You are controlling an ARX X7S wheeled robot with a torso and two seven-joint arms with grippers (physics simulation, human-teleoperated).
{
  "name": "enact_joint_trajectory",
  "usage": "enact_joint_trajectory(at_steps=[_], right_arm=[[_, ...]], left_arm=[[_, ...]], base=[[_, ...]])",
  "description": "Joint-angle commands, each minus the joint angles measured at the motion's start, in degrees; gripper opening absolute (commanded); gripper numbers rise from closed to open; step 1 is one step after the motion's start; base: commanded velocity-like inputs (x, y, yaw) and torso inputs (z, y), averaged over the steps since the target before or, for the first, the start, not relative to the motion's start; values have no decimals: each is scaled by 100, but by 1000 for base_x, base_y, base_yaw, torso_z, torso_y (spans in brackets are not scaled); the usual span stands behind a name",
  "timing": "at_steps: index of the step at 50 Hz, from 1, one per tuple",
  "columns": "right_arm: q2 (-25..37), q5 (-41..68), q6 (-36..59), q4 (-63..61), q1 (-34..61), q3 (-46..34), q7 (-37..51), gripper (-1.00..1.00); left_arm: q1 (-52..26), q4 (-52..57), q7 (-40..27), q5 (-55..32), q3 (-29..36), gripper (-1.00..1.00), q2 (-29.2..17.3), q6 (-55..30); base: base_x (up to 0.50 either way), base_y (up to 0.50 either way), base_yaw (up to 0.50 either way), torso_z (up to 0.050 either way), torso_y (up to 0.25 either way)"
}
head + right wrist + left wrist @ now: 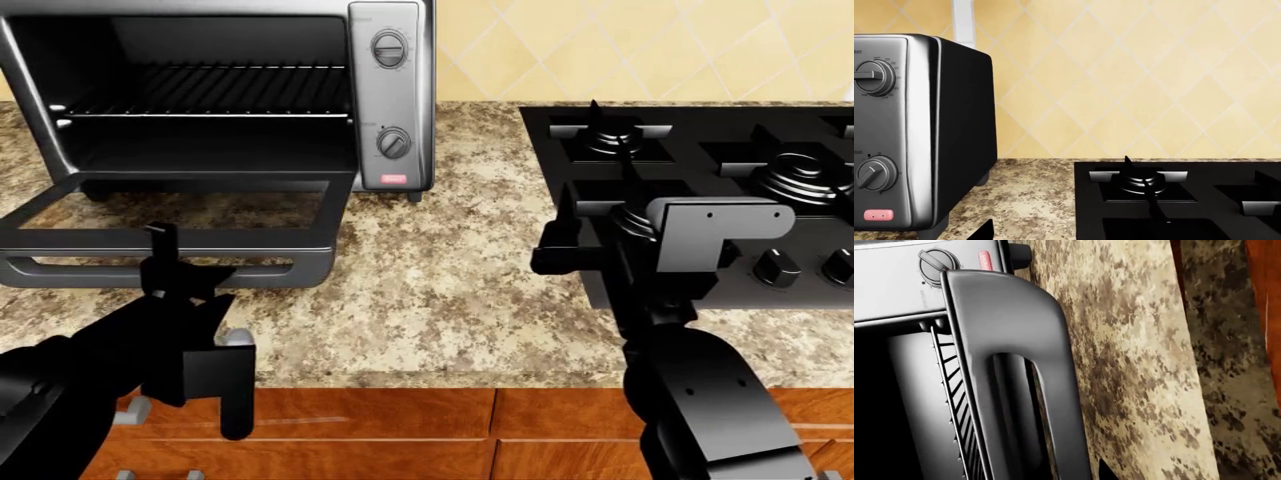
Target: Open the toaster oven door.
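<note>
The toaster oven [390,100] stands at the back left of the counter, with its wire rack [214,88] in plain sight. The toaster oven door [174,241] is folded down nearly flat, glass facing up, and its bar handle [80,279] points toward me. My left gripper [187,270] is at the door's front edge, open, with the handle [1014,315] lying between its fingers; one fingertip [1104,471] shows beside the bar. My right gripper [567,240] is open and empty, hovering by the hob's left edge. The right wrist view shows the oven's knob panel [881,125].
A black gas hob [721,160] fills the counter's right side. Speckled granite countertop [441,280] lies between the oven and the hob. Wooden drawer fronts [400,420] run below the counter edge. A tiled wall [1121,75] is behind.
</note>
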Motion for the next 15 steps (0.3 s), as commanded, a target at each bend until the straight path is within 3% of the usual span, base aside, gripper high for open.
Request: enact_joint_trajectory(at_steps=[1,15], right_arm=[[66,32,51,-75,-19,42,57,100],[151,65,48,-119,-80,123,114,100]], left_arm=[[479,-644,-348,-486,459,-100,533,410],[385,-1896,-501,-478,616,-100,1186,953]], base=[[15,-3,-5,0,0],[23,-6,-21,0,0]])
